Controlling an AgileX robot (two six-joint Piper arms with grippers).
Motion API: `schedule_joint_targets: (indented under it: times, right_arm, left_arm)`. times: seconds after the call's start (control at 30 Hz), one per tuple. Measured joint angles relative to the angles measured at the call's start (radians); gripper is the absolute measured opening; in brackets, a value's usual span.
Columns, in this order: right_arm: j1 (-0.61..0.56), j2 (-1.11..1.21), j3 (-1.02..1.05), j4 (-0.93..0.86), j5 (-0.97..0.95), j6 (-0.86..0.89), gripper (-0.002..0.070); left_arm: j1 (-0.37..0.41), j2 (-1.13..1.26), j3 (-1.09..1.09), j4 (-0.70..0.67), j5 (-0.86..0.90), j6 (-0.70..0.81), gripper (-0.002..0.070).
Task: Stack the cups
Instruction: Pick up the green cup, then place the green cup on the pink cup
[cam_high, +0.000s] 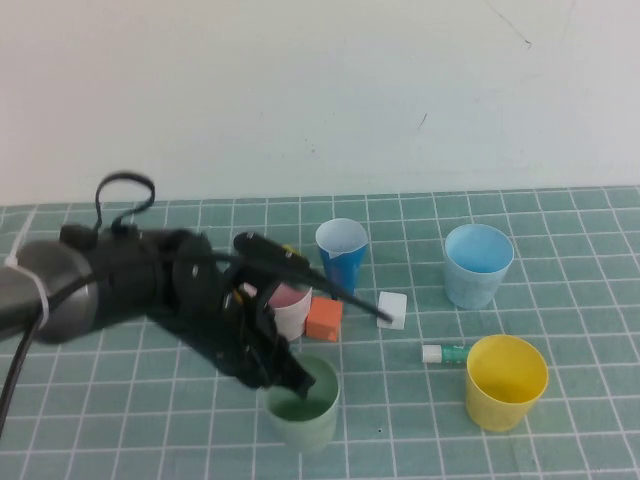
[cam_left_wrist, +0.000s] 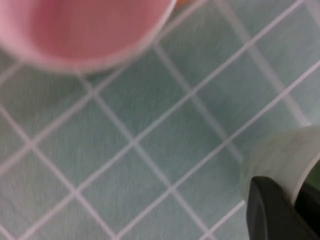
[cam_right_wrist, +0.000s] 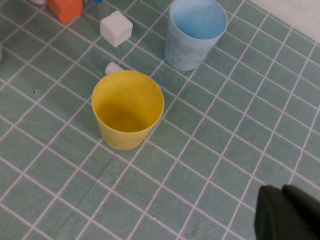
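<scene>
- Left gripper (cam_high: 300, 380) clamped on the far left rim of the sage green cup (cam_high: 303, 408), upright at the front of the green tiled mat (cam_high: 400, 440).
- Pale pink cup (cam_high: 289, 306) just behind it, beside an orange block (cam_high: 324, 318).
- Light blue cup (cam_high: 478, 263) and yellow cup (cam_high: 505, 381) standing apart at right.
- Right gripper (cam_right_wrist: 290, 215) closed, empty, hovering near the yellow cup.

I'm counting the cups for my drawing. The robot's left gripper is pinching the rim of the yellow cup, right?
Not quite. The left gripper is shut on the rim of the green cup, as the high view shows. The yellow cup stands alone to the right. The right gripper is shut above the table, holding nothing.
</scene>
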Motion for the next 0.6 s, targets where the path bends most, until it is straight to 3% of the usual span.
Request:
schedule_joint_targets:
  times: [0.23,0.6]
  right_arm:
    - [0.000,0.000,0.000,0.000,0.002,0.000,-0.0003]
    - [0.000,0.000,0.000,0.000,0.044,0.000,-0.0003]
  left_arm:
    - [0.000,0.000,-0.238,0.040,0.159,0.000,0.0011]
    - [0.009,0.001,-0.405,0.439,0.169,-0.213,0.0009]
